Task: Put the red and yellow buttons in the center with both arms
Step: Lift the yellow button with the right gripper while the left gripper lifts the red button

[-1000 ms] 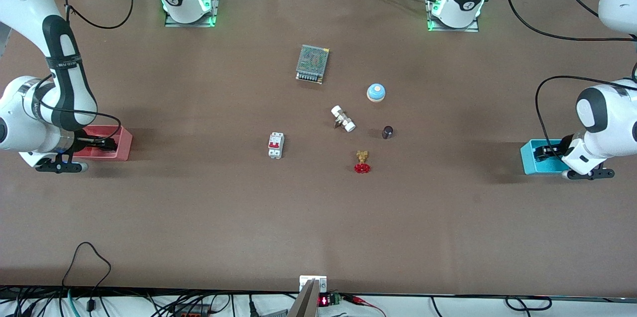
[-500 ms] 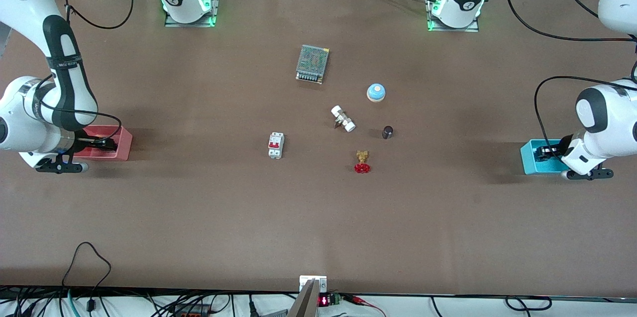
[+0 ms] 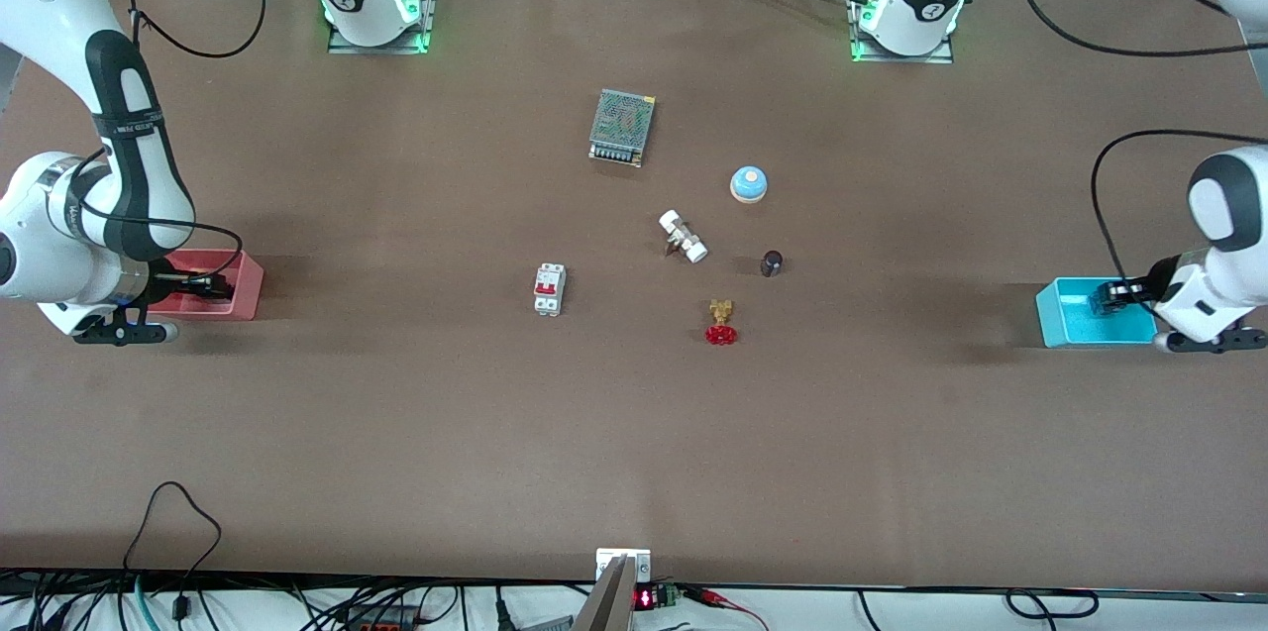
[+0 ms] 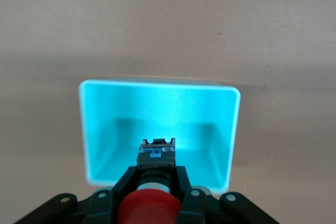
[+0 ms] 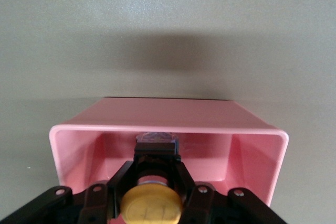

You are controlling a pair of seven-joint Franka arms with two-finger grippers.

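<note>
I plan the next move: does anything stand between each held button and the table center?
The bin walls, and a few objects lying on the table. The left end effector holds the red button over the blue bin; the right end effector holds the yellow button in the pink bin.

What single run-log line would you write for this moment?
left gripper: shut on red button, over blue bin | right gripper: shut on yellow button, in pink bin | center: no buttons yet

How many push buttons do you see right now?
2. The red button is held in the left gripper over the blue bin; the yellow button in the right gripper over the pink bin.
</note>
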